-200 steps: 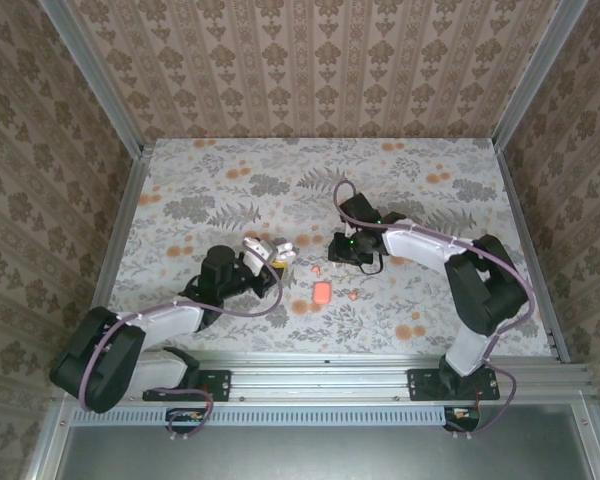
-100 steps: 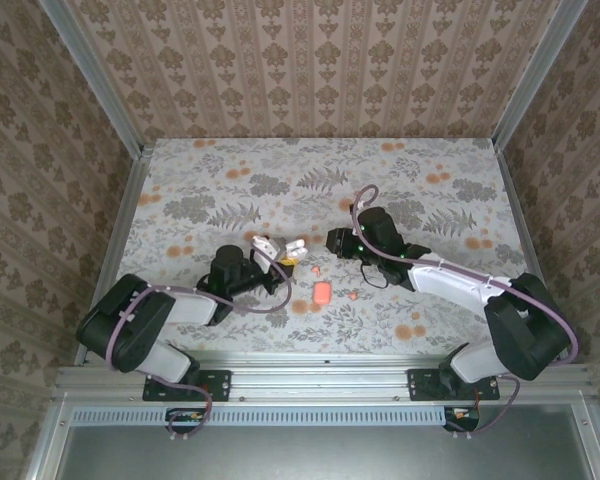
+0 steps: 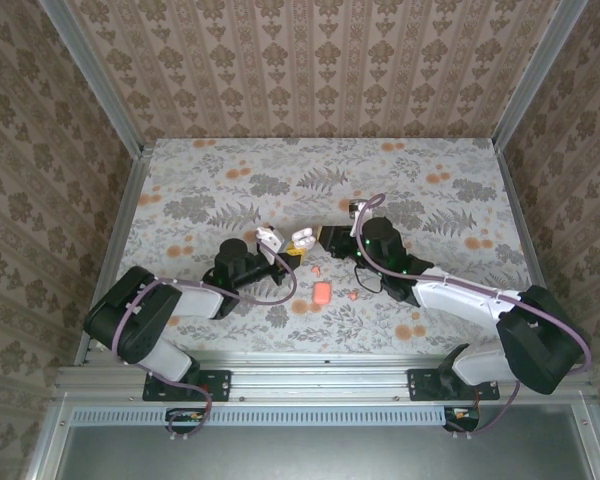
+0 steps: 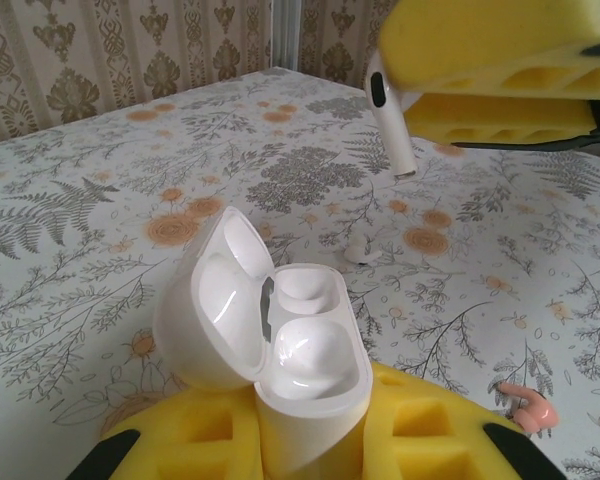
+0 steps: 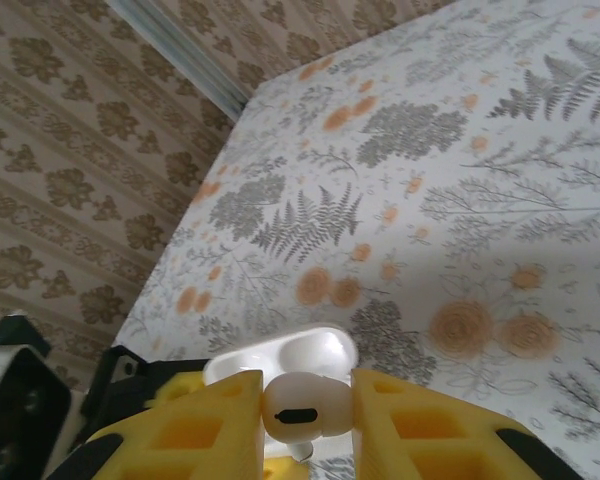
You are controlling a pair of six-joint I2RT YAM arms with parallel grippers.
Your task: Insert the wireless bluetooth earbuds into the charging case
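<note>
My left gripper [image 4: 305,425] is shut on the base of a white charging case [image 4: 300,360], held upright with its lid [image 4: 215,310] swung open to the left and both wells empty. My right gripper [image 5: 305,412] is shut on a white earbud [image 5: 305,405], stem down, hanging just above the open white case [image 5: 290,352]. From the left wrist that earbud [image 4: 388,115] hangs beyond the case, to its upper right. From above, the left gripper [image 3: 280,252] and right gripper [image 3: 327,238] meet at the case [image 3: 302,241]. A second white earbud [image 4: 360,250] lies on the table.
A closed coral case [image 3: 322,292] lies on the floral cloth in front of the grippers. One coral earbud [image 3: 315,268] lies just behind it and another [image 3: 353,294] to its right. A coral earbud [image 4: 528,408] lies to the right of the left gripper.
The right gripper has risen with the white earbud to a spot over the case. The left gripper has pushed forward and right, bringing the open case to meet it.
</note>
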